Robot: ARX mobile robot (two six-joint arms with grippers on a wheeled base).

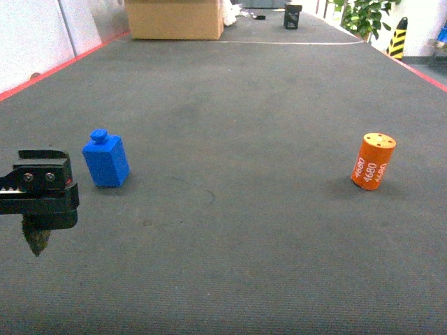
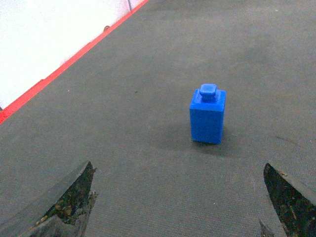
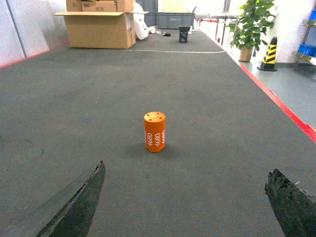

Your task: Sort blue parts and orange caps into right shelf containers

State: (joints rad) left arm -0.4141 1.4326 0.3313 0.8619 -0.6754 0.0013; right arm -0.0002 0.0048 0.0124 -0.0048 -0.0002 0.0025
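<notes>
Hovering low at the left edge of the head view, the left claw (image 1: pixel 35 209) is empty; its own camera shows the two fingers spread wide with bare mat between them, and the blue part (image 2: pixel 208 114) standing upright ahead of the gap, near but not touched. In the head view that same blue part (image 1: pixel 105 159) sits just to the right of the claw and a little beyond it.

The right claw (image 3: pixel 187 207) is out of the head view, but its wrist camera shows its fingers spread just as wide and holding nothing, with the orange cap (image 3: pixel 154 132) upright ahead of them, somewhat left of the gap's middle. The head view puts the orange cap (image 1: pixel 373 161) well apart from the blue part, on the opposite side of the counter (image 1: pixel 230 230).

Judged from this, nothing has been sorted yet: both pieces are still on the surface, neither is gripped, and a shelf with blue bins shows only in the background. Both picks and both drops appear to be left, with each claw seemingly lined up for its own piece.

The counter is a broad dark grey mat with a fine ribbed texture, edged by a red strip (image 2: pixel 74 59) on each side. Beyond it stand a large cardboard box (image 3: pixel 98 27), a potted plant (image 3: pixel 252 24) and a yellow-and-black striped post (image 3: pixel 269 53).
</notes>
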